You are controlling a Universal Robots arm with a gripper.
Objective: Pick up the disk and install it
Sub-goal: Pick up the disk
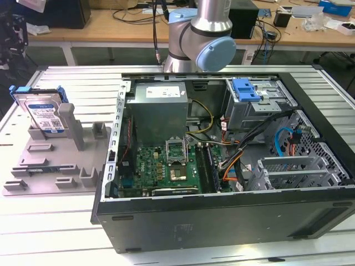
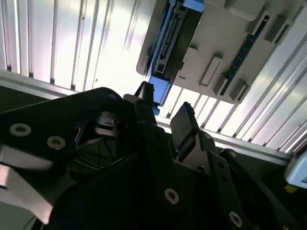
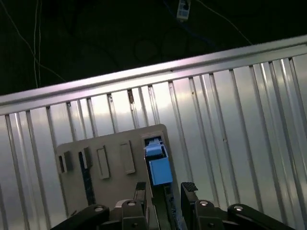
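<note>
Disk stands on edge in the tray's back corner, leaning by a grey post, label showing. Tray lies on the ribbed table, just beside the open case, on the exterior view's left of it. In the first wrist view the gripper hangs above the tray, fingers spread, lined up over the disk's blue carrier edge and clear of it.

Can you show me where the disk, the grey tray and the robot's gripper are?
disk (image 1: 45, 115): exterior view, on its white-and-blue label.
grey tray (image 1: 61, 158): exterior view, on a bare part of its flat base.
gripper (image 3: 164, 189): first wrist view, midway between its two fingertips, which stand apart.
</note>
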